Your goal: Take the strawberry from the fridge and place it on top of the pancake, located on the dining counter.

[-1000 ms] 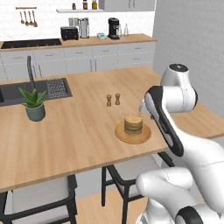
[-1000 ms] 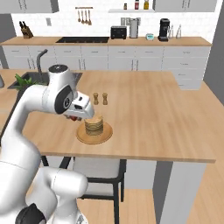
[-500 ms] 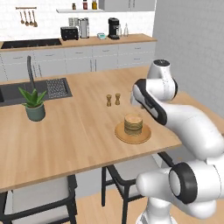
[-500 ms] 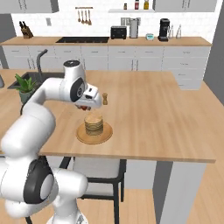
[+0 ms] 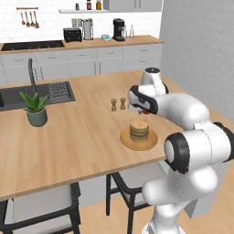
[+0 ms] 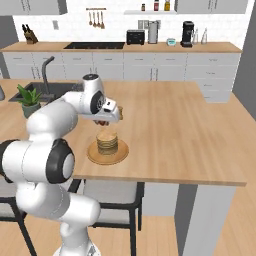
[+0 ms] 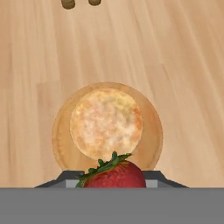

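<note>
1. While the gripper point(image 6: 104, 121) hangs above the pancake point(image 7: 106, 123), it is clamped on the strawberry point(image 7: 113, 174).
2. The strawberry is red and shiny with green leaves on top.
3. It sits at 6 o'clock in the hand view.
4. The pancake is round, tan and speckled, on a plate point(image 7: 62, 144).

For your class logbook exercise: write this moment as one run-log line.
phase: carry above target | gripper: shut on strawberry | below: pancake on wooden plate | surface: dining counter | placed: not yet
</note>
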Controlling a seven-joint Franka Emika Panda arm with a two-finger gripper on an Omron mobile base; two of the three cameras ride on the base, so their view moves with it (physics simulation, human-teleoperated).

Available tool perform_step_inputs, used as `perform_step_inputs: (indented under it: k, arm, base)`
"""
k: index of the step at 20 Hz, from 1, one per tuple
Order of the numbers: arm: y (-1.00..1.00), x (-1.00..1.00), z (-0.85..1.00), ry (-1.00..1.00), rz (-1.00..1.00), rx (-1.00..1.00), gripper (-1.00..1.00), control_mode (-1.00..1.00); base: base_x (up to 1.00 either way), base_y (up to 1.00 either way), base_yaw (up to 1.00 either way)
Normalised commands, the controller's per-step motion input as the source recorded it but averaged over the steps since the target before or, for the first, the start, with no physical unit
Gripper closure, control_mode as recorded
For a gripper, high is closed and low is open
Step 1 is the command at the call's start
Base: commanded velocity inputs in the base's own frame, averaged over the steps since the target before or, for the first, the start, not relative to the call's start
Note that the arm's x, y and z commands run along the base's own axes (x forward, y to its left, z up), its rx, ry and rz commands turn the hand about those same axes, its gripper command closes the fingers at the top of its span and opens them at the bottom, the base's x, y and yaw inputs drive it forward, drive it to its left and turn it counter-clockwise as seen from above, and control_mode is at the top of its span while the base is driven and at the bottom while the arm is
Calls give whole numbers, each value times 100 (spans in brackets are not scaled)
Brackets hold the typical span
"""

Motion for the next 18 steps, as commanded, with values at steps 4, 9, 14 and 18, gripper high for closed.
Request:
perform_step_inputs:
  k: [4, 9, 14, 18]
  arm:
    - [-20, 43, -52, 1, 3, 0, 100, -100]
    - [-18, 11, -53, 3, 2, 0, 100, -100]
    - [20, 7, -17, 0, 2, 0, 100, -100]
    - [31, 27, -9, 0, 4, 0, 100, -100]
  base:
    - [0, 0, 0]
    - [0, 0, 0]
    - [0, 0, 0]
    - [0, 0, 0]
